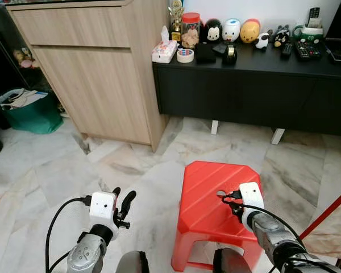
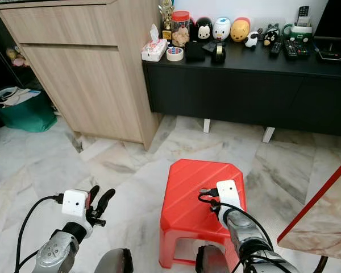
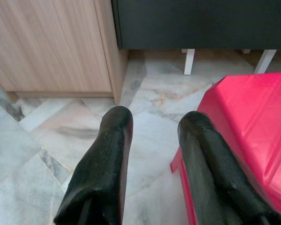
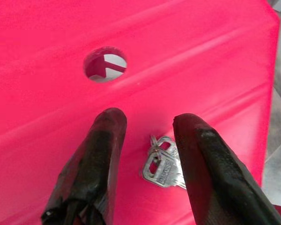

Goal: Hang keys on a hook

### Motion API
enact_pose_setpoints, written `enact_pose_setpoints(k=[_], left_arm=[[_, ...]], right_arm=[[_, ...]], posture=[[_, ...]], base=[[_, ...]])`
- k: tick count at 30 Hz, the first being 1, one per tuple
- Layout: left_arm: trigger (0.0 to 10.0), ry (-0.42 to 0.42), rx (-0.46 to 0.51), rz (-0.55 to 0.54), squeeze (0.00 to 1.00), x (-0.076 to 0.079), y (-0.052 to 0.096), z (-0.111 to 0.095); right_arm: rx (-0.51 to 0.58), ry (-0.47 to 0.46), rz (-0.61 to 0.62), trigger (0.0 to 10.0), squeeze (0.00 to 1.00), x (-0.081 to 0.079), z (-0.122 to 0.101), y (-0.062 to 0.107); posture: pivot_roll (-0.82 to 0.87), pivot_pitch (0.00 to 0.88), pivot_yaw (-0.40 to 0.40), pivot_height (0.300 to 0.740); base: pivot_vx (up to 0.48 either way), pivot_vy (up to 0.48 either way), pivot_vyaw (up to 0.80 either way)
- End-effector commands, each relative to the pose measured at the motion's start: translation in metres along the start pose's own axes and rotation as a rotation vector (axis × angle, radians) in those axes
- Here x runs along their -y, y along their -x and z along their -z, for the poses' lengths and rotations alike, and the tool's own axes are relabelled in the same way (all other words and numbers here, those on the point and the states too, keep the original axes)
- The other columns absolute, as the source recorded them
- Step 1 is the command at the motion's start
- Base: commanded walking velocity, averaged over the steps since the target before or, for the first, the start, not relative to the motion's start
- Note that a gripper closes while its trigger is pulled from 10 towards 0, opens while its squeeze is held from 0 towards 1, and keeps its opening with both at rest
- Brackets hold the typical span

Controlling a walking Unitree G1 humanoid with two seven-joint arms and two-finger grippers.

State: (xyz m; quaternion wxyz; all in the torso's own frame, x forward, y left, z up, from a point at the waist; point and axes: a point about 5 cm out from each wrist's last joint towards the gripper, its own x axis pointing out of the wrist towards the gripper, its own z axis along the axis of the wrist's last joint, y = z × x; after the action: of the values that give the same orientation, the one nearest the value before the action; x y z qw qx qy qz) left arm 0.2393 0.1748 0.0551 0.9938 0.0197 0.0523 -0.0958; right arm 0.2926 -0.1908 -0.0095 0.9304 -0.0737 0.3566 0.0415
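**Keys wait on the stool, right gripper poised above**

Marble floor tiles surround a red stool (image 1: 216, 199), the landmark here. Left of the stool, the left gripper (image 3: 152, 136) hangs over bare floor with its fingers spread, holding nothing, apparently kept clear of the work. On the stool's top, the keys (image 4: 163, 165) lie flat near its round hole (image 4: 105, 64). Over them, the right gripper (image 4: 147, 126) hovers with fingers apart, straddling the bunch, likely lined up to pinch it.
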Motion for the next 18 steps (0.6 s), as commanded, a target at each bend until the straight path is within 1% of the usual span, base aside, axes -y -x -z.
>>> enact_pose_setpoints(k=[1, 6, 10, 14, 18], left_arm=[[10.0, -0.01, -0.011, -0.007, 0.0, -0.0021, 0.0042, -0.0003], [10.0, -0.008, -0.015, -0.009, 0.0, -0.0016, 0.006, -0.0007], [10.0, -0.007, -0.022, -0.01, 0.0, -0.0016, 0.0071, -0.0004], [10.0, -0.007, -0.027, -0.01, 0.0, -0.0015, 0.0074, -0.0008], [10.0, -0.008, -0.029, -0.009, 0.0, -0.0015, 0.0074, -0.0011]], right_arm=[[0.01, 0.004, -0.004, 10.0, 0.0, -0.0019, -0.0043, -0.0008], [0.009, 0.011, 0.004, 10.0, 0.0, -0.0006, -0.0047, -0.0007], [-0.008, 0.012, 0.035, 10.0, 0.0, 0.0035, -0.0021, -0.0002], [-0.035, 0.01, 0.03, 10.0, 0.0, 0.004, 0.0033, 0.0003], [-0.035, 0.008, 0.026, 10.0, 0.0, 0.0036, 0.0041, 0.0004]], posture=[[0.08, 0.078, 0.053, 0.617], [0.08, 0.088, 0.052, 0.617], [0.08, 0.096, 0.053, 0.617], [0.08, 0.097, 0.054, 0.617], [0.08, 0.099, 0.055, 0.617]], base=[[0.0, 0.0, 0.0], [0.0, 0.0, 0.0], [0.0, 0.0, 0.0], [0.0, 0.0, 0.0], [0.0, 0.0, 0.0]])
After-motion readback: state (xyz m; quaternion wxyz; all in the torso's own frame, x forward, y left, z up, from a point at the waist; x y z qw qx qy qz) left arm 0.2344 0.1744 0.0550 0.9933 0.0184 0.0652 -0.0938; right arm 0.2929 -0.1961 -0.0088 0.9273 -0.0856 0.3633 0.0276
